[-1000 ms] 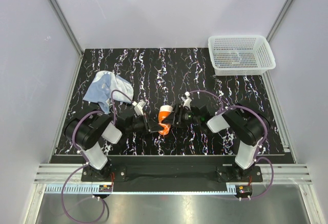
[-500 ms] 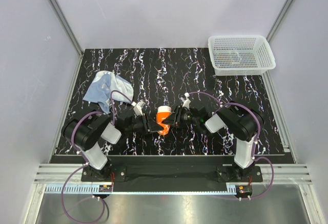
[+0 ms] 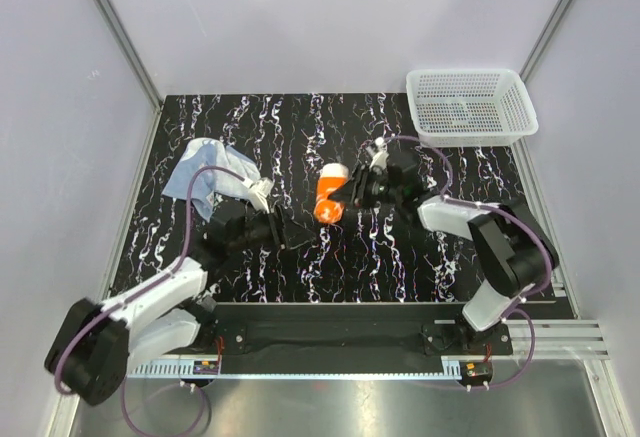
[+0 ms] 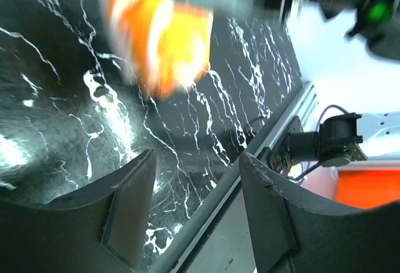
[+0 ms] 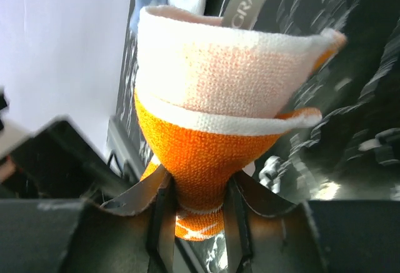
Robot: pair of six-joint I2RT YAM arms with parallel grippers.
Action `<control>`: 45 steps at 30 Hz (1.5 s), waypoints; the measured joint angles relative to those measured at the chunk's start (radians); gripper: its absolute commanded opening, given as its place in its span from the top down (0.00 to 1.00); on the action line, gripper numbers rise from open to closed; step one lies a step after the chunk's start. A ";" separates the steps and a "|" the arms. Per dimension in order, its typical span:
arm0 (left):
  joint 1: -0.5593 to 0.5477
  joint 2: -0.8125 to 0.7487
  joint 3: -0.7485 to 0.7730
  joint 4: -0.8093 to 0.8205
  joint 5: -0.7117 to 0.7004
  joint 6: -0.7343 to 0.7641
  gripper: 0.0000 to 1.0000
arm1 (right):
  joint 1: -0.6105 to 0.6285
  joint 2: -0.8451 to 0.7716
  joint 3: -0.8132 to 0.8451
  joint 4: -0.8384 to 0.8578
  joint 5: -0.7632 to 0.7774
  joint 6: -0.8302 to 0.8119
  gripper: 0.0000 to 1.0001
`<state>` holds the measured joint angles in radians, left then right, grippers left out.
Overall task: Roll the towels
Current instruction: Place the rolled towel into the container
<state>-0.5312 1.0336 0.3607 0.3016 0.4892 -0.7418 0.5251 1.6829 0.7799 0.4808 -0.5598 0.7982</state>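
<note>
And the handover breaks up: the left arm has swung out wide toward 8 o'clock, and the right arm has carried the orange towel (image 3: 328,200) up the table (image 3: 330,287) from just in front of centre to just past it, toward 12. The left gripper (image 4: 199,160) has let go. Its jaws stand well apart with nothing between them, just dark marbled tabletop, and the orange roll is a blur beyond.

So the right gripper (image 5: 199,201) has it alone. Its jaws are pinched in tight on the roll's narrow orange waist, and that's all that holds the bundle.

Here's the worry. The cloth is a soft knitted thing, orange outside, white inside, and it isn't a snug cylinder. It flares from the pinch like a cone, with the white-edged layers gaping loose at one end. With one grip near the middle, I'd say a quick swing or a light bump on the table could let those outer wraps spring open. The squashy fabric could also creep out of the jaws, since there's so little of it between them.

Over at 10 o'clock the blue-grey towel (image 3: 205,169) lies slack and rumpled, not rolled at all by the look of it. The white mesh basket (image 3: 470,135), stiff plastic lattice, sits in the 2 o'clock corner, well apart from both arms.
</note>
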 measured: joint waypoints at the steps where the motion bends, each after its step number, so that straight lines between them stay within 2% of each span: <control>1: -0.002 -0.037 0.020 -0.058 -0.020 0.016 0.41 | -0.035 -0.016 0.030 -0.045 -0.002 -0.024 0.84; 7: -0.005 -0.235 0.101 -0.414 -0.175 0.080 0.41 | -0.245 -0.064 0.290 -0.345 -0.008 -0.151 0.85; 11: -0.006 -0.297 0.197 -0.644 -0.280 0.100 0.41 | -0.389 -0.061 0.478 -0.481 -0.005 -0.181 0.85; 16: -0.007 -0.315 0.325 -0.850 -0.367 0.125 0.41 | -0.573 0.001 0.679 -0.534 0.028 -0.128 0.86; 20: -0.007 -0.315 0.425 -0.971 -0.442 0.188 0.41 | -0.668 0.147 0.829 -0.544 0.060 -0.059 0.86; 28: -0.007 -0.357 0.443 -1.021 -0.494 0.266 0.41 | -0.695 0.548 1.252 -0.690 0.033 -0.037 0.87; 31: -0.007 -0.358 0.443 -1.020 -0.494 0.279 0.41 | -0.719 0.685 1.424 -0.746 -0.053 -0.036 0.89; 35: -0.007 -0.350 0.443 -1.019 -0.494 0.290 0.41 | -0.773 0.901 1.737 -0.837 -0.202 -0.062 0.94; 38: -0.007 -0.344 0.441 -1.019 -0.487 0.298 0.41 | -0.809 0.962 1.771 -0.867 -0.284 -0.081 1.00; 45: -0.007 -0.336 0.440 -1.017 -0.473 0.303 0.41 | -0.819 0.985 1.709 -0.944 -0.375 -0.202 1.00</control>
<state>-0.5385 0.6975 0.8005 -0.7155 0.0158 -0.4393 -0.2935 2.6678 2.4893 -0.4629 -0.9344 0.5961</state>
